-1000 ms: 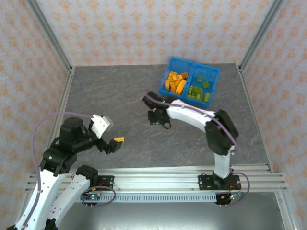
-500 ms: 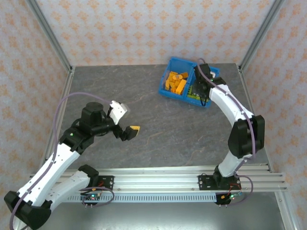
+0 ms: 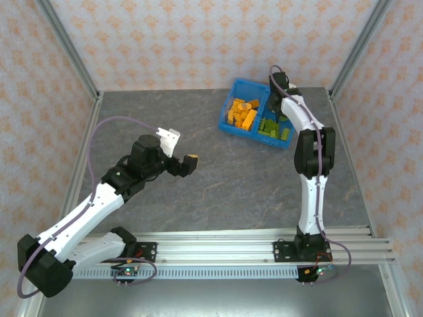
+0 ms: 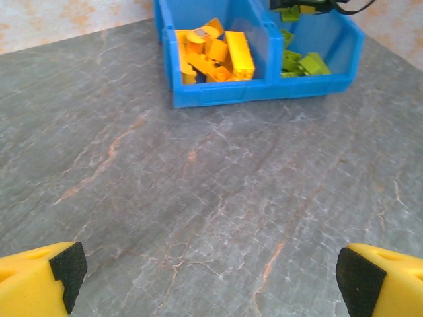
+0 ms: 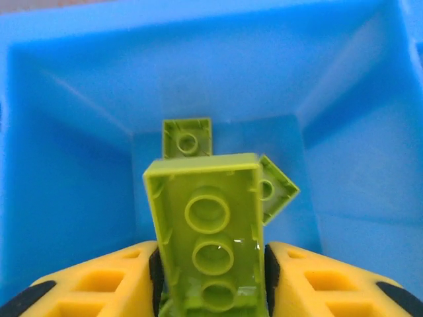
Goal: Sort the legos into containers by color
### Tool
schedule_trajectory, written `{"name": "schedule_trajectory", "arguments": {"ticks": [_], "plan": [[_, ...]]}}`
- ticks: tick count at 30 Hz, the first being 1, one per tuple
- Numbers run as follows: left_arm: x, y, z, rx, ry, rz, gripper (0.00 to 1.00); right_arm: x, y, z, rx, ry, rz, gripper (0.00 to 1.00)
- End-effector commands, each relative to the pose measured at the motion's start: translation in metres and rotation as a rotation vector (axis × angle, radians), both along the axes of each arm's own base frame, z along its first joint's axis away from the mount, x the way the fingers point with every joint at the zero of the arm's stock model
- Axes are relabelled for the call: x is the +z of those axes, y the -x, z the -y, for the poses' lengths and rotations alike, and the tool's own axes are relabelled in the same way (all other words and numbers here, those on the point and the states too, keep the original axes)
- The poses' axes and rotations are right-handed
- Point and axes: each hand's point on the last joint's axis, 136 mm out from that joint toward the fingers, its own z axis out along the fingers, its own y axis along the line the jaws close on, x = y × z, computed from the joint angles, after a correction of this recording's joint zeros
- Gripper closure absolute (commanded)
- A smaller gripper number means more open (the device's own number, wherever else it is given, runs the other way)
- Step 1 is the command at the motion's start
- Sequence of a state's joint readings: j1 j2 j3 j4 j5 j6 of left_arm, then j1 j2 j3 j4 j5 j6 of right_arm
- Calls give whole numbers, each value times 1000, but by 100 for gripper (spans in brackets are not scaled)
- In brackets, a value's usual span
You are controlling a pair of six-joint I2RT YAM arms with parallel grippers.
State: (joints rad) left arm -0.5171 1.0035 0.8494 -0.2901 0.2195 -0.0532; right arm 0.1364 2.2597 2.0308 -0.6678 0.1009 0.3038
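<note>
Brick: lime green brick [image 5: 208, 224], flanked by the jaws along its long sides, hollow underside facing the wrist camera, hanging over the green half of the bin.
Right jaws: opening to let go of that brick, with the right arm [image 3: 309, 148] stretched way out to the far corner.
Bin: blue bin [image 4: 251, 92] with orange bricks [image 4: 215, 53] piled in the left half and green bricks [image 4: 301, 64] in the right, wall between them.
Left jaws: spread wide with nothing in them, hovering over the tabletop [image 4: 198, 185] well short of the bin.
Progress: looks like the tail end of the sort to me.
Risk: the brick sits a bit crooked in the grip, so on release it could tumble, bounce off the greens below and hop the divider into the orange side. With the arm that extended, a bump on the rim could also shove the whole bin.
</note>
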Motion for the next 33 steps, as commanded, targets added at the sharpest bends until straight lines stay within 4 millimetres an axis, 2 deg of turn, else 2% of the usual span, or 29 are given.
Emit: {"name": "schedule_trajectory", "arguments": {"ticks": [1, 4, 7, 11, 15, 19, 22, 23, 25, 27, 30, 33], "plan": [[1, -12, -13, 116, -1, 27, 0, 31, 0, 0, 6, -16, 26, 49], [-7, -20, -34, 255, -29, 20, 0, 43, 12, 0, 16, -21, 42, 43], [-17, -28, -57, 400, -74, 33, 0, 50, 35, 0, 37, -30, 35, 41], [-27, -40, -96, 616, -170, 131, 0, 55, 93, 4, 45, -47, 56, 34], [-42, -51, -117, 703, -291, 230, 0, 75, 157, 16, 30, -29, 179, 24], [-56, -54, -141, 801, -406, 245, 0, 80, 218, 42, -30, 63, 341, 16], [-55, -52, -157, 843, -400, 262, 0, 69, 247, 65, -93, 165, 494, 5], [-53, -51, -163, 854, -386, 274, 0, 63, 253, 71, -110, 198, 541, 0], [-59, -49, -174, 853, -334, 278, 0, 49, 260, 82, -160, 242, 602, 1], [-71, -49, -179, 817, -291, 269, 0, 35, 257, 87, -164, 293, 568, 1], [-85, -52, -185, 772, -259, 296, 0, 12, 242, 95, -179, 378, 471, 1], [-94, -63, -191, 756, -241, 299, 0, 8, 212, 85, -106, 371, 516, 1]]}}
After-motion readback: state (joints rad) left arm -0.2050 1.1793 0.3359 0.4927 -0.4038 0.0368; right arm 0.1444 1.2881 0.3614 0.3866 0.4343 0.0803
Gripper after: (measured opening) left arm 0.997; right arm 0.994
